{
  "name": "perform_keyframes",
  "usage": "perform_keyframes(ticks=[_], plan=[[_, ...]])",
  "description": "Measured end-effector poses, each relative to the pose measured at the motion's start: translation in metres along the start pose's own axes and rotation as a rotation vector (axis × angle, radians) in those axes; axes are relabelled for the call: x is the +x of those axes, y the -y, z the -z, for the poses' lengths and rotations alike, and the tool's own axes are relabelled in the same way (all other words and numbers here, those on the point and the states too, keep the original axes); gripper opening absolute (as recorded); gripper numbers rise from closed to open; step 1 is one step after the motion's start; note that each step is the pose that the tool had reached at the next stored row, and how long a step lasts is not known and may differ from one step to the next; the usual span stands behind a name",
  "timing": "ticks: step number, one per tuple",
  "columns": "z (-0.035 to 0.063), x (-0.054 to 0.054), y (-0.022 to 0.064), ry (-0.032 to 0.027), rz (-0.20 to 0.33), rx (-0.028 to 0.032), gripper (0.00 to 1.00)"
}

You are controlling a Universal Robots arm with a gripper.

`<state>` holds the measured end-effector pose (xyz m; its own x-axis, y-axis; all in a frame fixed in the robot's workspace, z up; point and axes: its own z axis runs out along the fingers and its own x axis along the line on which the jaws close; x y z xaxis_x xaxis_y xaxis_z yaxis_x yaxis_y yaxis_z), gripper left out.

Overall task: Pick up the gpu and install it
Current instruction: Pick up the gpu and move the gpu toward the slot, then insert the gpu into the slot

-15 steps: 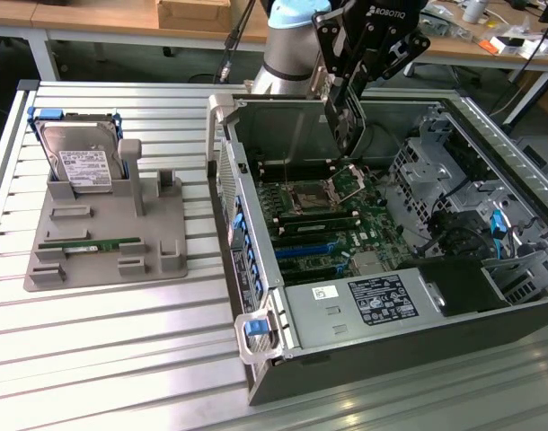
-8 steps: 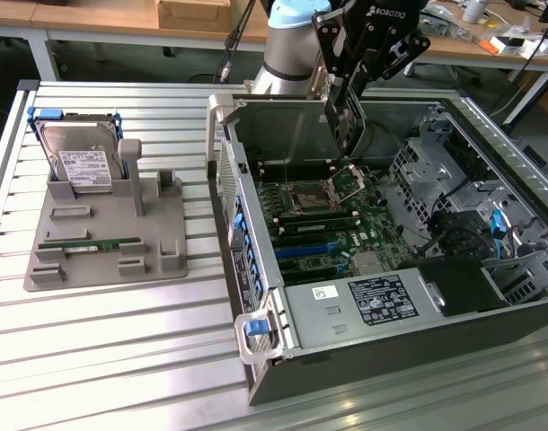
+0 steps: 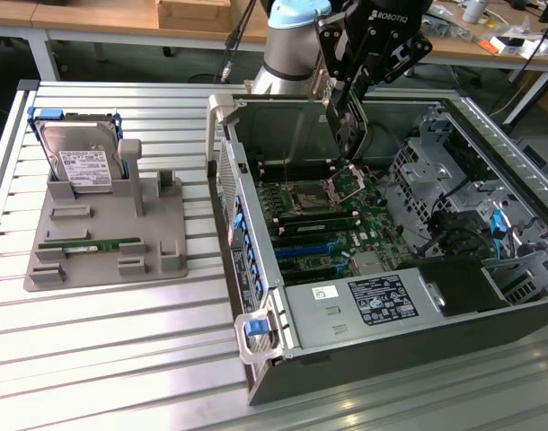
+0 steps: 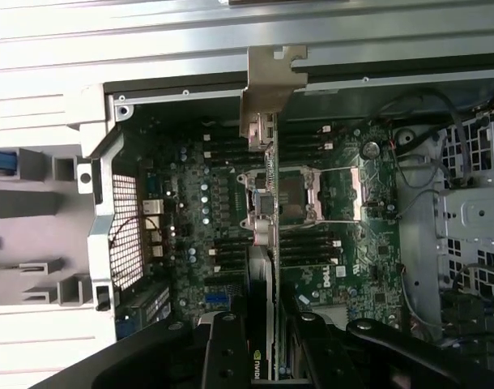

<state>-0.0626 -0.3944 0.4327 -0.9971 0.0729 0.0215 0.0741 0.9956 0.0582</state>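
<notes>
Gpu, thin dark expansion card with silver end bracket [image 4: 266,207]: pinched edge-on between black fingers [image 4: 223,348] of gripper [image 4: 267,332], poised over open grey computer case's [image 3: 256,269] green motherboard [image 4: 352,203], apparently for slotting.

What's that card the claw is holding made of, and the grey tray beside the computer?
The gpu looks like thin dark circuit board, likely fibreglass laminate; its end bracket shines dull silver, like bent sheet metal. The grey tray is matte, uniform and blocky: probably plastic, maybe printed.
</notes>
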Motion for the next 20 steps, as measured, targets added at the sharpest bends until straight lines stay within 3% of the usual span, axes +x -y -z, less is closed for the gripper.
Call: perform_keyframes(ticks=[9,20], plan=[[-0.0003,-0.001,0.0154,0.0,0.0,0.0,0.26],[-0.0002,-0.001,0.017,0.0,0.001,0.0001,0.26]])
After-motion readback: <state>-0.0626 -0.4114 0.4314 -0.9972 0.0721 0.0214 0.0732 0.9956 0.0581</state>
